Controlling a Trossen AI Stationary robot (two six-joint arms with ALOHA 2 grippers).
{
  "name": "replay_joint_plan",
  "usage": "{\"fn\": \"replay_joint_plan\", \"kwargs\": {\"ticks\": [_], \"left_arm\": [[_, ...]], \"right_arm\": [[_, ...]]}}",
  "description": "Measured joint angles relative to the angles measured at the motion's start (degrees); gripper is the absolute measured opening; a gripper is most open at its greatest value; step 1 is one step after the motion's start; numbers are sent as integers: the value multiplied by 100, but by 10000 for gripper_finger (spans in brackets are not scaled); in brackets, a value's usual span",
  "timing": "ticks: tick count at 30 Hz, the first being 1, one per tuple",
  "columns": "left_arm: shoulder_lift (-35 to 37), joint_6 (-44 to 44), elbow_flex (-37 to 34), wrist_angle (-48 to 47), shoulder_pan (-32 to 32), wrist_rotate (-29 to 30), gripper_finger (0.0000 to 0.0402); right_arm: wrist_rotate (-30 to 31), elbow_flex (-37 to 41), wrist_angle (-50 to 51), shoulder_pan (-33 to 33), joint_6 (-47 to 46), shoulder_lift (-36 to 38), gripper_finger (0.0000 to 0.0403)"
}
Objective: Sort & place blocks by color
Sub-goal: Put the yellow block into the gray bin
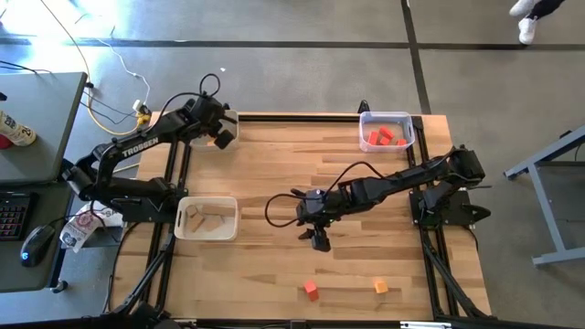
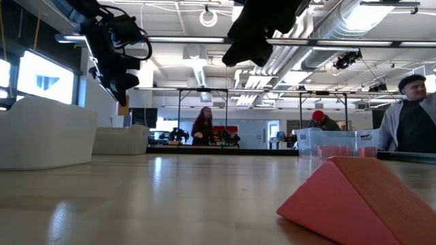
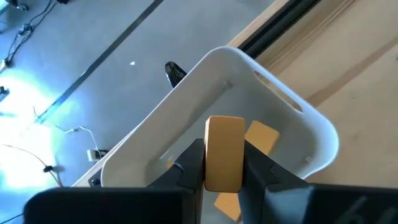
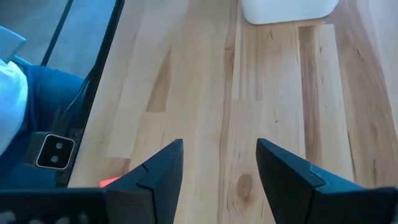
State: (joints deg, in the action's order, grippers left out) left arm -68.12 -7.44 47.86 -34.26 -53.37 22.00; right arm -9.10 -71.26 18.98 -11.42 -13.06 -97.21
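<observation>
An orange rectangular wooden block [image 3: 224, 153] is clamped between the closed fingers of the left gripper [image 3: 224, 163], which is held above the white plastic bin at the bench's far left corner [image 3: 292, 109]; flat orange pieces [image 3: 262, 136] are already seen lying on that bin's floor, so the colour appears to match. The step in hand is judged to be the release of this block. It would be done well if the gripper were lowered until the block hangs inside the rim, well clear of the walls, and the fingers were then opened fully before any lift, so that the block is not flicked out. The right gripper [image 4: 219, 163] is held above the bare wooden bench [image 4: 280, 93] near its middle, its fingers spread and empty. A small red triangular block and a small orange cube [image 1: 381, 287] are left near the front edge; red pieces sit in the clear plastic bin at the far right [image 1: 408, 122], and plain wood pieces in the white bin at the left edge [image 1: 232, 206].
</observation>
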Motion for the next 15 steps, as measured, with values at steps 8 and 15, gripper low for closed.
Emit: {"fn": "replay_joint_plan", "kwargs": {"ticks": [8, 15], "left_arm": [[-255, 133, 0, 16, -61, -328, 42], [-966, 190, -2, 333, -63, -26, 43]], "right_arm": [[2, 0, 0, 0, 2, 0, 187], [0, 0, 0, 0, -51, 0, 187]]}}
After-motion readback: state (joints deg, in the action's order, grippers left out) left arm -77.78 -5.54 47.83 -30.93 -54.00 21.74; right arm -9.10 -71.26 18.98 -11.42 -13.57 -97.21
